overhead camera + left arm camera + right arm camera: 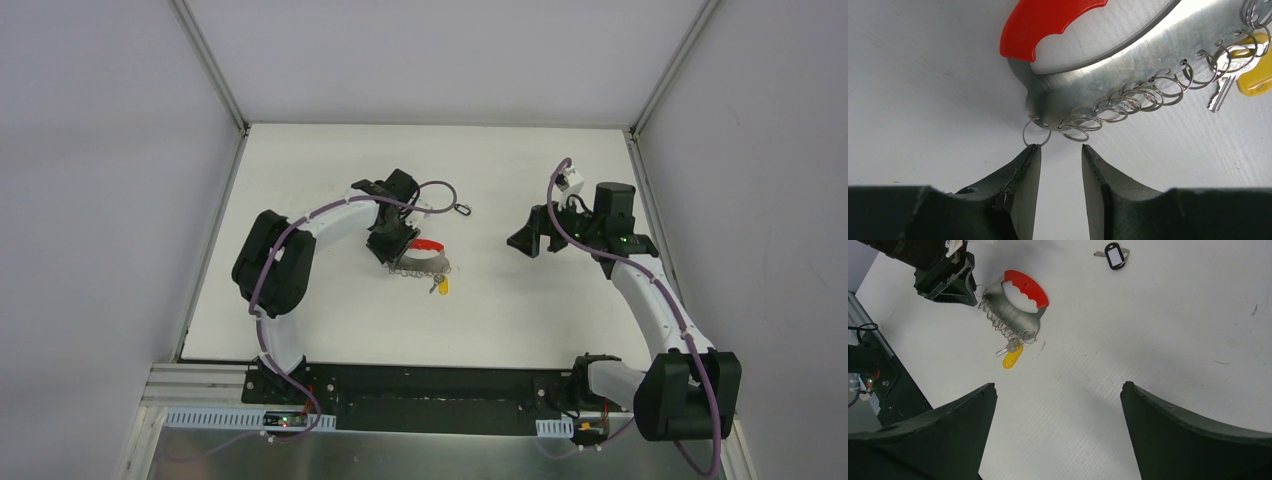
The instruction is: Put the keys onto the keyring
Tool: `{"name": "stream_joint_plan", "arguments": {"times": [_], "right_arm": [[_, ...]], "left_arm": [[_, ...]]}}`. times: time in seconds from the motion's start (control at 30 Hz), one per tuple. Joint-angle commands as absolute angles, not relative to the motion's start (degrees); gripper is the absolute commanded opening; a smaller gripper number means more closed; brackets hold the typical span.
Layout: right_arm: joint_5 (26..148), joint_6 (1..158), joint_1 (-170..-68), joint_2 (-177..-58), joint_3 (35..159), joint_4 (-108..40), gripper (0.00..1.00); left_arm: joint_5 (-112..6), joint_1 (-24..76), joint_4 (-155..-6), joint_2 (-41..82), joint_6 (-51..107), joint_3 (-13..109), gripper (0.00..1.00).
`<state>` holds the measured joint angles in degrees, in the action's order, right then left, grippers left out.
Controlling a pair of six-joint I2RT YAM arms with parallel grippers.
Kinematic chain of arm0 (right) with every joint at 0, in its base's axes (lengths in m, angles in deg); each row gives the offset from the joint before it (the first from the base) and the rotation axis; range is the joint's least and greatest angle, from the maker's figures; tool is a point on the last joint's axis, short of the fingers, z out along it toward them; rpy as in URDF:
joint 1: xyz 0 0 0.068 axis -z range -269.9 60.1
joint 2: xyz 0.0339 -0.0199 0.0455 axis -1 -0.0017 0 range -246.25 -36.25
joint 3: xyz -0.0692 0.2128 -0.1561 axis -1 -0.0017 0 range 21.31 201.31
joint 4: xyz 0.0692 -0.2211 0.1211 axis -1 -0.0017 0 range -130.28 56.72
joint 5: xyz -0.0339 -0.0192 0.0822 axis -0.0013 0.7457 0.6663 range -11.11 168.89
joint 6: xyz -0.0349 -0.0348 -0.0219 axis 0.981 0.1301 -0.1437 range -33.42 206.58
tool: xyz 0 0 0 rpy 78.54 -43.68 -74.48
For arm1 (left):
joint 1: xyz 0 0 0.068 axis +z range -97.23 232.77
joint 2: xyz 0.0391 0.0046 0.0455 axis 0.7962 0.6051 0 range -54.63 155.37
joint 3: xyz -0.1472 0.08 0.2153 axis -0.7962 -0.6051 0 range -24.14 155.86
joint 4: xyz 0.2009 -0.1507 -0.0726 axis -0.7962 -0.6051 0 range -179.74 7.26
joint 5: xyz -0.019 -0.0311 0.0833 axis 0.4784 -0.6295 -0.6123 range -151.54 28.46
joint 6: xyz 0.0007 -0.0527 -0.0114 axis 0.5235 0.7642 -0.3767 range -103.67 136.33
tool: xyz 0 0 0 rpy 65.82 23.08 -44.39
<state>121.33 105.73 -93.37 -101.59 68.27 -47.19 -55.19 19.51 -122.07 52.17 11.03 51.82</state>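
Observation:
The keys (425,265) lie mid-table: a row of silver rings (1128,100) on a curved grey metal strap (1128,60) with a red grip (1048,25). A silver key and a yellow plastic tag lie at its far end. My left gripper (1058,146) is closing just short of the strap's near end, nothing between its fingers. Its left fingertip (1033,150) touches the small end ring (1036,132). The keyring (462,210), a small black oval with a pale window (1115,255), lies behind the bunch. My right gripper (1058,385) hovers wide open to the right, empty.
The left arm (300,240) curves over the table's left half, and its purple cable loops near the black oval. The right arm (650,290) stands along the right edge. White walls close in the table on three sides.

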Motion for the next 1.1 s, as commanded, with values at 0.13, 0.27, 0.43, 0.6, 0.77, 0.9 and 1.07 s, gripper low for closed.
{"name": "stream_joint_plan", "arguments": {"times": [0.13, 0.27, 0.43, 0.6, 0.77, 0.9, 1.07], "right_arm": [[122.05, 106.97, -92.89, -101.83, 67.98, -46.7, 0.98], [121.81, 107.27, -92.89, -101.88, 68.13, -46.86, 0.98], [121.61, 107.49, -92.89, -101.47, 68.0, -46.88, 0.98], [121.43, 107.56, -92.6, -101.11, 67.98, -46.98, 0.98], [121.52, 107.58, -92.43, -101.02, 67.94, -46.98, 0.98], [121.61, 107.58, -92.36, -101.11, 67.92, -46.96, 0.98], [121.61, 107.69, -92.36, -101.2, 67.96, -46.92, 0.98]], "left_arm": [[-53.49, 22.28, -123.22, 48.13, 11.36, 51.35, 0.35], [-51.4, 24.96, -123.09, 48.63, 12.53, 51.38, 0.34], [-48.57, 26.74, -124.48, 50.62, 13.08, 52.5, 0.34], [-45.27, 27.0, -126.02, 53.25, 13.51, 53.4, 0.32], [-43.44, 27.74, -126.84, 55.73, 14.17, 54.28, 0.29], [-42.24, 28.78, -126.86, 56.68, 14.64, 54.79, 0.23], [-41.03, 29.55, -126.92, 56.68, 14.84, 54.99, 0.09]]}}
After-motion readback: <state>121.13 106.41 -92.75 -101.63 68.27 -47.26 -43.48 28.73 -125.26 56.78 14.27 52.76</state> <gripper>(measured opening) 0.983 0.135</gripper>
